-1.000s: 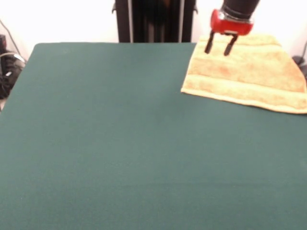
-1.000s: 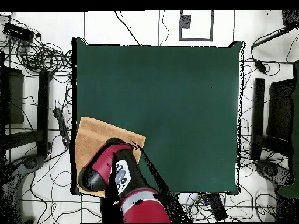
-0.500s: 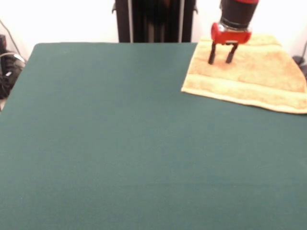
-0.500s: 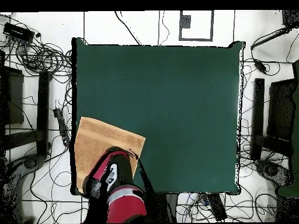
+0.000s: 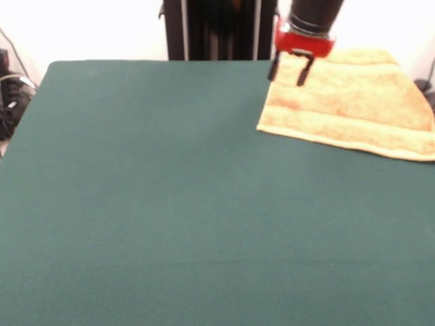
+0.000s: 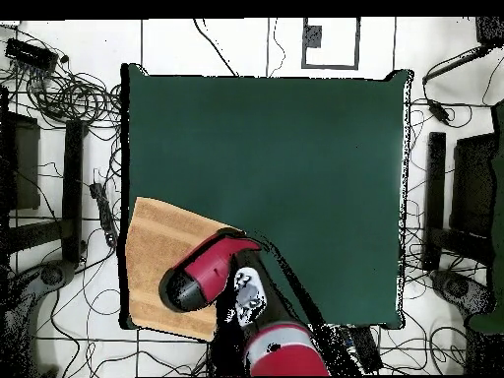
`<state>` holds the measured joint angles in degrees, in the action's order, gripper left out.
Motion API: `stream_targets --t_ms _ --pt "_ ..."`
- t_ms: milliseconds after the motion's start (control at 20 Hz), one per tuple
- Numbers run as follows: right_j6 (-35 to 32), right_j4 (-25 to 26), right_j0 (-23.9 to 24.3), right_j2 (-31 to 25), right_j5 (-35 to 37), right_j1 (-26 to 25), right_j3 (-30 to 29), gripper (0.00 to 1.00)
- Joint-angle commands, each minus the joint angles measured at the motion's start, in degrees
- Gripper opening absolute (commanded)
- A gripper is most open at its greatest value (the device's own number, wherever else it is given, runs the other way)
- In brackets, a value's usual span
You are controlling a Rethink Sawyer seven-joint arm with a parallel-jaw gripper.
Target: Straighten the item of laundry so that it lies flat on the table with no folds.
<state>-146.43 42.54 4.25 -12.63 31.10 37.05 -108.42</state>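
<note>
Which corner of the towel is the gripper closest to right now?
In the front view the gripper hangs open at the towel's far left corner, beside the table's far edge; the other corners lie farther right or nearer the camera.

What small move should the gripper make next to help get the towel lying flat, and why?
Probably lower the open gripper onto the towel near its far left corner. It hangs just above that corner holding nothing, and the towel's right side looks cut at a slant, as if folded under, at the corner of the table.
</note>
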Motion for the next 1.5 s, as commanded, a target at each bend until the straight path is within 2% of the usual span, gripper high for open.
stream_targets --t_ms 50,150,350,800,1100,1300,1500 --pt "22.7 -3.5 4.4 -10.9 12.0 7.8 0.6 1.0" --pt "23.2 -3.3 5.3 -12.3 13.6 8.4 0.8 1.0" --pt "19.7 -1.1 6.5 -14.3 10.4 4.8 1.6 1.0" --pt "11.4 5.6 4.8 -11.1 2.9 -3.8 3.8 1.0" --pt "9.7 10.0 5.1 -8.6 1.0 -7.6 5.9 1.0" --pt "10.7 11.3 6.9 -8.9 0.6 -10.4 7.0 1.0" --pt "8.6 12.7 6.9 -8.9 -2.0 -12.8 7.8 1.0"
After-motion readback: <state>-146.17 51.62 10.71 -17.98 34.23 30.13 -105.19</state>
